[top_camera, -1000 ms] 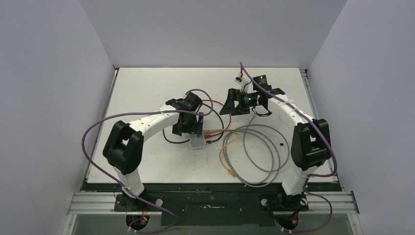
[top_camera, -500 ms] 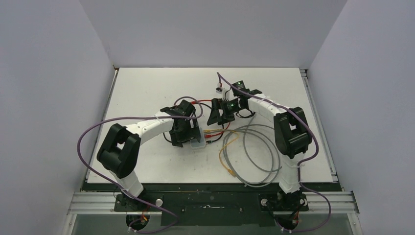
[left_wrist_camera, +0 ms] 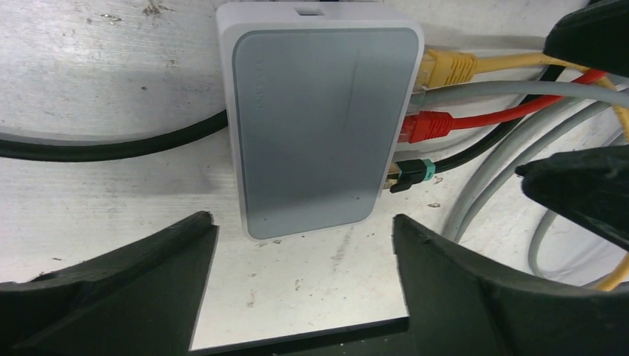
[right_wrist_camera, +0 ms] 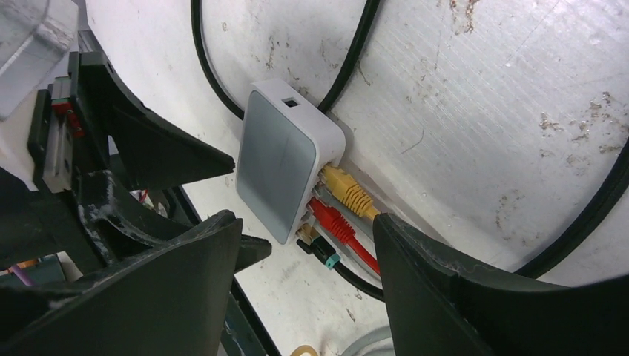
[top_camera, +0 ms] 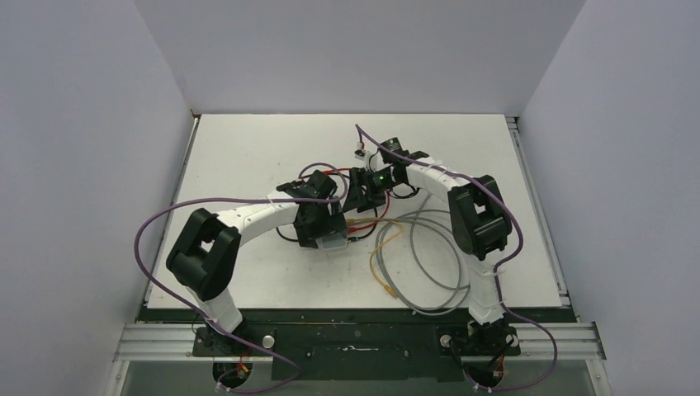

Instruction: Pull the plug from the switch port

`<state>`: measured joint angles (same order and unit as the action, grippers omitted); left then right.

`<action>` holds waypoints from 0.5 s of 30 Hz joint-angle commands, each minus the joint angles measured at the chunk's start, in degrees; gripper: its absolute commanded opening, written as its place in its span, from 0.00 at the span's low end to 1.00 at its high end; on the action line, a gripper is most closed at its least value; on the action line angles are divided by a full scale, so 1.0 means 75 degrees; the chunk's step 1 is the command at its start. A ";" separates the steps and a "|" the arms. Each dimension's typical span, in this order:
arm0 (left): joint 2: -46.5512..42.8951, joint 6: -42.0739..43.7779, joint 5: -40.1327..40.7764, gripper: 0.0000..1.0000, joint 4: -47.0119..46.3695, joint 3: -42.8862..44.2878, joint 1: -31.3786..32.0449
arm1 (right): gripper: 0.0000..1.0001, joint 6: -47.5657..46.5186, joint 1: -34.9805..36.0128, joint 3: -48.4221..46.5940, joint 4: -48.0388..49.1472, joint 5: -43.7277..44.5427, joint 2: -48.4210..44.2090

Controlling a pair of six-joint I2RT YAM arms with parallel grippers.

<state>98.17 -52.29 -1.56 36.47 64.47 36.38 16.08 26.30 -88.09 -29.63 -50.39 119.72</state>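
The switch (left_wrist_camera: 319,126) is a pale grey-blue box lying flat on the white table; it also shows in the top view (top_camera: 336,242) and in the right wrist view (right_wrist_camera: 285,159). Four plugs sit in its side: yellow (left_wrist_camera: 449,67), grey (left_wrist_camera: 445,90), red (left_wrist_camera: 426,126) and black with a teal band (left_wrist_camera: 412,172). My left gripper (left_wrist_camera: 304,222) is open, just short of the switch's near end. My right gripper (right_wrist_camera: 305,222) is open and empty, hovering over the plugs with the red plug (right_wrist_camera: 334,219) and black plug (right_wrist_camera: 323,252) between its fingers.
A black cable (left_wrist_camera: 111,144) leaves the switch's other side. Grey cable loops (top_camera: 437,264) and a yellow cable (top_camera: 381,264) lie right of the switch. The two grippers are close together (top_camera: 342,210); the right gripper's fingers (left_wrist_camera: 586,193) show in the left wrist view.
My right arm has swung left and down from the table's back middle to just above the plugs. My left gripper has shifted slightly right, staying by the switch.
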 commanded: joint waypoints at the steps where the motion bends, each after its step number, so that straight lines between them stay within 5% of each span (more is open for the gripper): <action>1: 0.0285 -0.0089 0.0139 0.97 -0.0052 0.0426 0.0165 | 0.65 0.0107 -0.0003 -0.0064 0.0215 0.0005 0.0046; 11: 0.0672 -0.0287 0.0706 0.99 0.0286 0.0745 0.0385 | 0.61 0.0533 -0.0109 0.0225 0.0622 -0.0089 0.0050; 15: 0.0723 -0.0202 0.0850 0.89 0.0381 0.0821 0.0387 | 0.60 0.0562 -0.0120 0.0243 0.0639 -0.0101 0.0070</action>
<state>103.24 -53.74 2.55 38.22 67.92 39.31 19.62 25.85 -86.32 -27.27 -50.41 120.03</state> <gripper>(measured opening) 0.927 0.603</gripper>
